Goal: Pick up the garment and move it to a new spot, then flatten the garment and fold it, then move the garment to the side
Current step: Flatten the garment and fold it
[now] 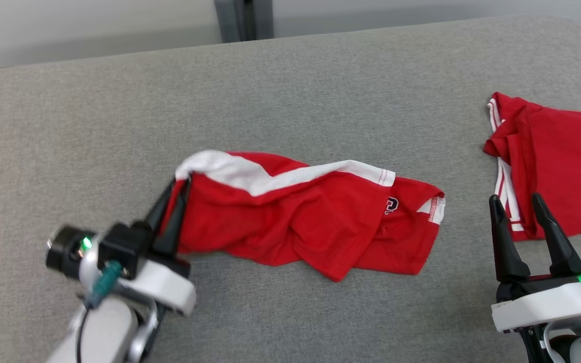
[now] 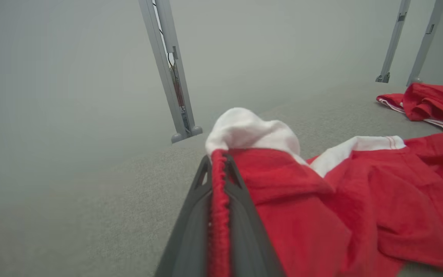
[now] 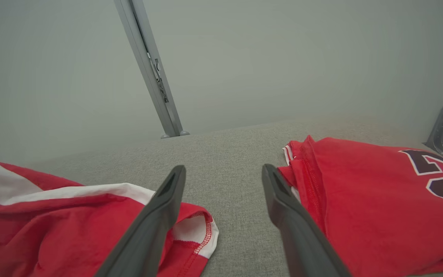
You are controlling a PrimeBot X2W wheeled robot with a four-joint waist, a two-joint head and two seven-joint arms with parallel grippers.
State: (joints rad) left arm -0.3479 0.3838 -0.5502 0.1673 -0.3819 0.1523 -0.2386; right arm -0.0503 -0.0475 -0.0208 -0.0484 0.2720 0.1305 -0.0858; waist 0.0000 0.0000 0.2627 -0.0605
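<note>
The garment [image 1: 300, 222], red with a white band, lies crumpled across the middle of the grey fabric surface [image 1: 290, 91]. My left gripper [image 1: 182, 184] is shut on the garment's left end, where the white band bunches up and lifts slightly. The left wrist view shows a red hem [image 2: 218, 200] pinched between the fingers, with the garment [image 2: 360, 200] spreading away to the right. My right gripper [image 1: 516, 199] stands open at the lower right, holding nothing. In the right wrist view the right gripper [image 3: 223, 169] points over bare surface, with the garment's right end [image 3: 71, 219] to its left.
A second red garment [image 1: 558, 166] with a dark number lies folded at the right edge, just beyond my right fingers [image 3: 360, 200]. Grey metal posts [image 2: 169, 73] rise past the surface's far edge. Bare grey surface lies behind and in front of the garment.
</note>
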